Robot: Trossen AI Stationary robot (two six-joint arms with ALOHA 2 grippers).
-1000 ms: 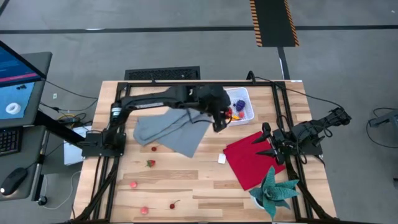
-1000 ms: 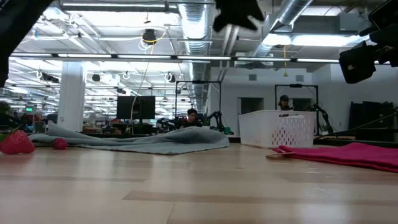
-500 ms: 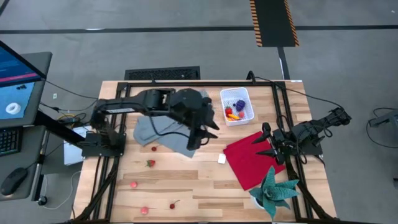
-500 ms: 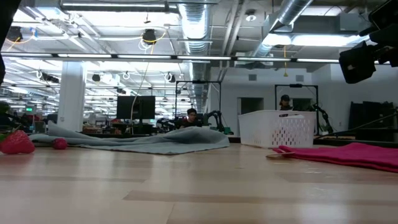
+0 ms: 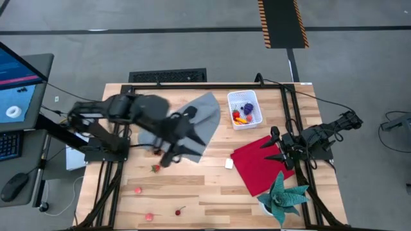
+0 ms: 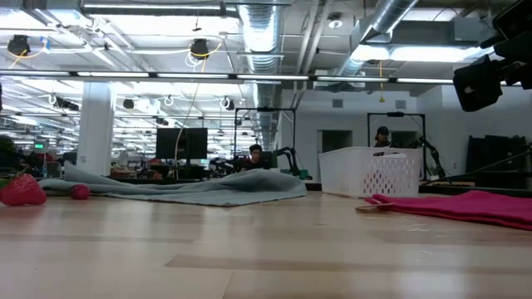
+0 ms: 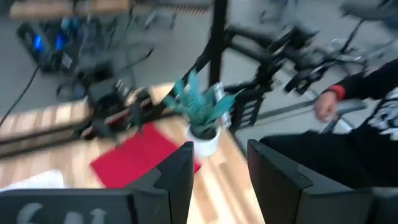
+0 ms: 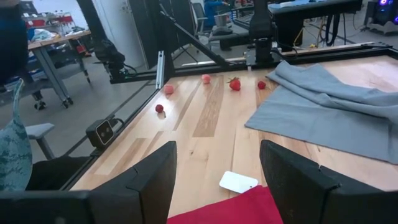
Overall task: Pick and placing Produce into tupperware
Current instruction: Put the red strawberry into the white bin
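Note:
The white tupperware (image 5: pixel 245 109) (image 6: pixel 370 172) stands at the table's far right and holds a purple grape bunch, red and yellow pieces. More produce lies loose at the near left: a strawberry (image 5: pixel 155 169) (image 6: pixel 22 189), pink berries (image 5: pixel 137 190) (image 5: pixel 149 217) and a cherry (image 5: pixel 178 212). My left gripper (image 5: pixel 168 159) (image 7: pixel 221 180) hangs part open and empty above the grey cloth's near edge, close to the strawberry. At the table's right edge my right gripper (image 5: pixel 275 146) (image 8: pixel 214 168) waits part open over the red cloth.
A grey cloth (image 5: pixel 183 128) lies spread at the far middle, a red cloth (image 5: pixel 260 165) at the right. A small white cube (image 5: pixel 228 164) sits beside the red cloth. A potted teal plant (image 5: pixel 282 197) stands at the near right corner.
My left gripper has swung from beside the tupperware toward the table's left and near edges, across the grey cloth, rising out of the low view and turning as it went. Its fingers keep the same gap.

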